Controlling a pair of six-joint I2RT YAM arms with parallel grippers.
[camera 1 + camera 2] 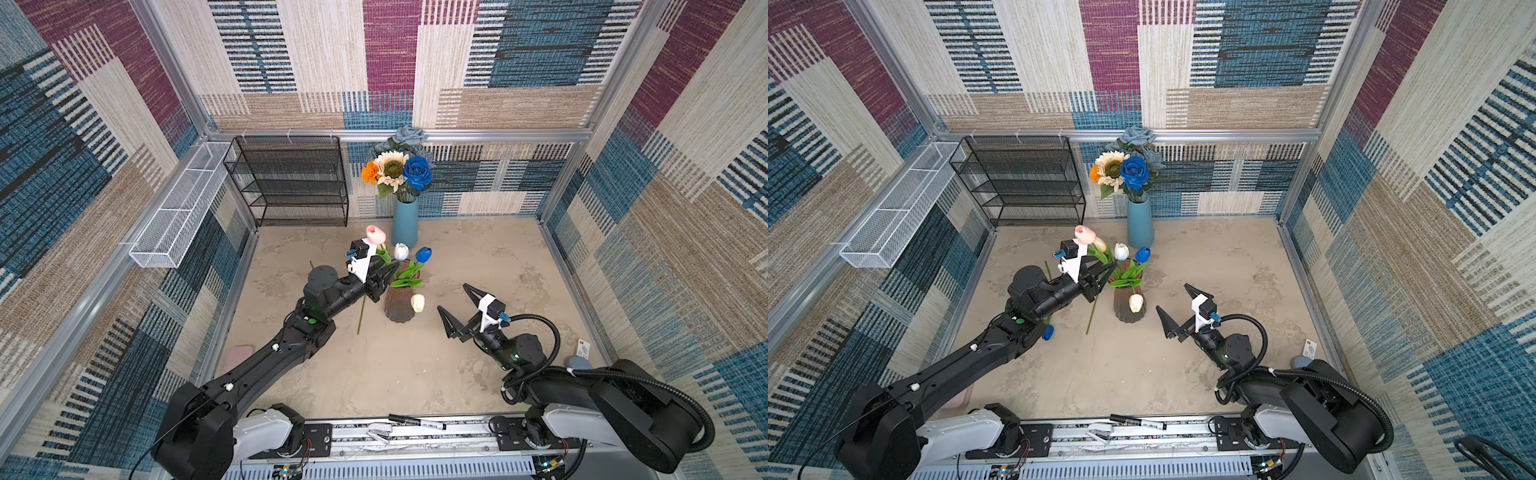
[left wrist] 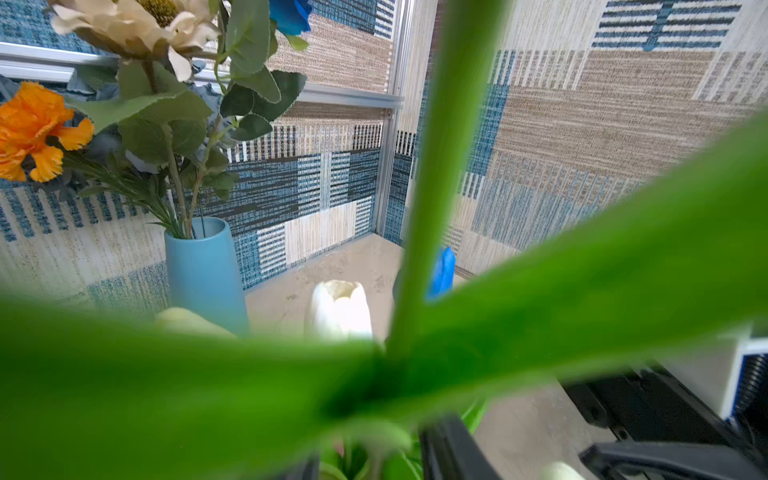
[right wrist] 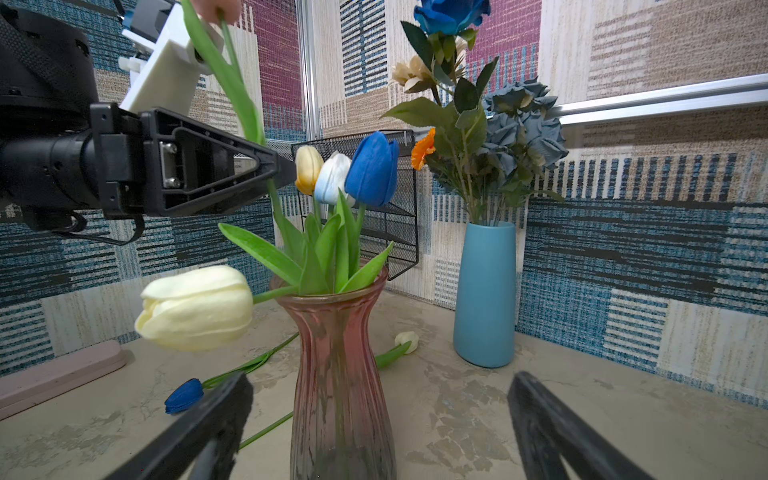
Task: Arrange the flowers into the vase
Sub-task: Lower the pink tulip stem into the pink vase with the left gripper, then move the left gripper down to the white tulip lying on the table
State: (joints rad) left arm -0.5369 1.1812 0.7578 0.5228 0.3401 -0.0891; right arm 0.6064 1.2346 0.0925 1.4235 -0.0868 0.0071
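Reaching over the desk (image 1: 478, 374), my left hand (image 1: 390, 274) sits near the mouth of the ribbed glass vase (image 1: 397, 311), jaws parted loosely about the stem of the pink tulip (image 1: 376, 235). My right hand (image 1: 451, 297) hangs wide open and empty, just right of the vase. A white tulip (image 1: 401, 251) and a blue tulip (image 1: 423, 254) stand upright in it; a cream tulip (image 1: 417, 302) droops over its rim. A loose blue tulip (image 1: 1047, 332) lies on the desk beside my left arm (image 1: 984, 353).
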